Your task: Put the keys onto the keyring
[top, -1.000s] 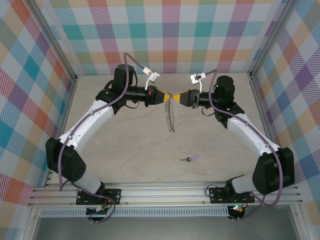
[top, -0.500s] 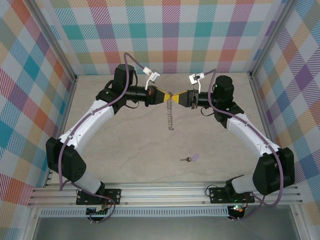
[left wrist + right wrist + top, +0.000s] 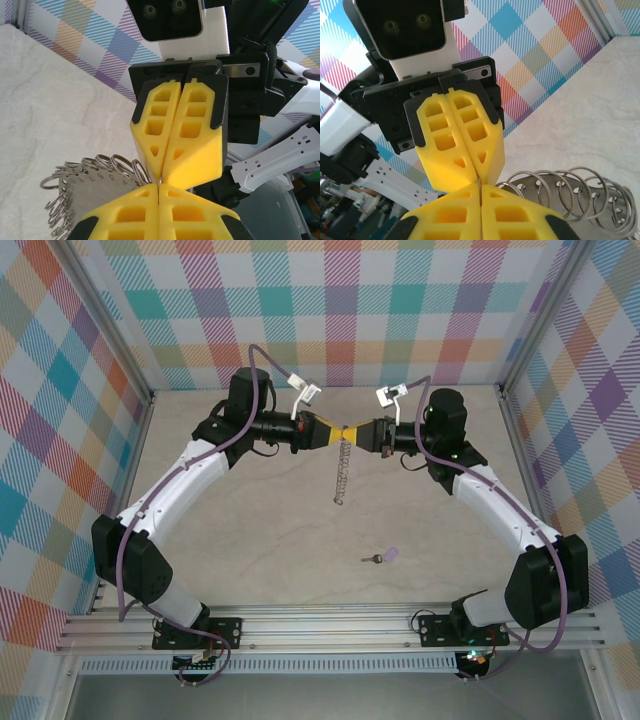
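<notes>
The large thin silver wire keyring with small scalloped loops round its rim point(image 3: 341, 472) hangs edge-on above the middle of the far half of the table. Its top is caught where the two arms meet and the rest dangles down towards the near side. The left gripper point(image 3: 336, 432) reaches in from the left and the right gripper point(image 3: 357, 431) from the right, their yellow fingertips nose to nose over the ring's upper edge.

In the left wrist view, the left gripper point(image 3: 158, 194) has its fingers pressed together, with a sliver of the ring's wire at their seam. The right gripper point(image 3: 162, 171) faces it tip to tip, its fingers also together on that wire. The keyring's loops point(image 3: 95, 177) fan out below and to the left of the fingers.

The right wrist view shows the same pinch from the other side. The right gripper point(image 3: 480, 194) is clamped on the wire, the left gripper point(image 3: 476, 172) is directly opposite, and the ring's loops point(image 3: 565, 192) spread to the right.

The tiny key with the pale lilac head and short dark metal blade point(image 3: 382, 556) lies flat on the pale marbled tabletop point(image 3: 250, 530). It is well apart from both grippers, nearer the arm bases and slightly right of the hanging ring.
</notes>
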`<state>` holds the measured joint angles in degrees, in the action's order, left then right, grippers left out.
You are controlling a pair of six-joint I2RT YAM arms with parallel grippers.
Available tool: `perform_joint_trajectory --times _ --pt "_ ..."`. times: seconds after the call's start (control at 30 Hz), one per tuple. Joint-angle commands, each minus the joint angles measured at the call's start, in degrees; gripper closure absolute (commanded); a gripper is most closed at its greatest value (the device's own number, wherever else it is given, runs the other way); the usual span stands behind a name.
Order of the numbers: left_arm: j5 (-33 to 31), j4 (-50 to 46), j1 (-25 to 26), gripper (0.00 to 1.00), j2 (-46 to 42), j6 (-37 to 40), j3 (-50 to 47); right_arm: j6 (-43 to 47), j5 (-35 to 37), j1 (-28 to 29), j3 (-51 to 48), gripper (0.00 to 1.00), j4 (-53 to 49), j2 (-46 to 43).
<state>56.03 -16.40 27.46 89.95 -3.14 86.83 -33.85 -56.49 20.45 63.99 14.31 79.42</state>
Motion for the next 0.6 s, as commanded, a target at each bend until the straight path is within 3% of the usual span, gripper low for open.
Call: perform_joint_trajectory --times 0.0,0.13,0.2,0.27,0.37,0.57 --pt "0.5 1.0 0.8 1.00 0.5 0.9 2.0 1.5 -1.8 0.7 2.5 1.00 0.4 0.3" --pt "-4.6 1.9 0.7 0.97 0.0 -2.0 1.9 4.6 1.9 0.6 2.4 1.00 -1.8 -0.8" --pt "-7.5 4.0 0.4 0.81 -0.9 -4.6 0.9 5.4 2.9 0.3 2.6 1.00 -1.6 -1.2" --pt "-9.8 8.0 0.0 0.58 -2.3 -8.3 -1.1 5.9 3.4 0.1 2.9 1.00 -0.4 -1.4" --pt "-14.2 12.0 -0.2 0.38 -4.4 -13.1 -3.7 5.4 3.6 -0.3 2.3 1.00 4.0 -1.6" --pt "-21.0 17.7 -0.8 0.22 -7.8 -22.4 -8.2 4.7 4.9 -0.6 2.0 1.00 11.2 -2.5"
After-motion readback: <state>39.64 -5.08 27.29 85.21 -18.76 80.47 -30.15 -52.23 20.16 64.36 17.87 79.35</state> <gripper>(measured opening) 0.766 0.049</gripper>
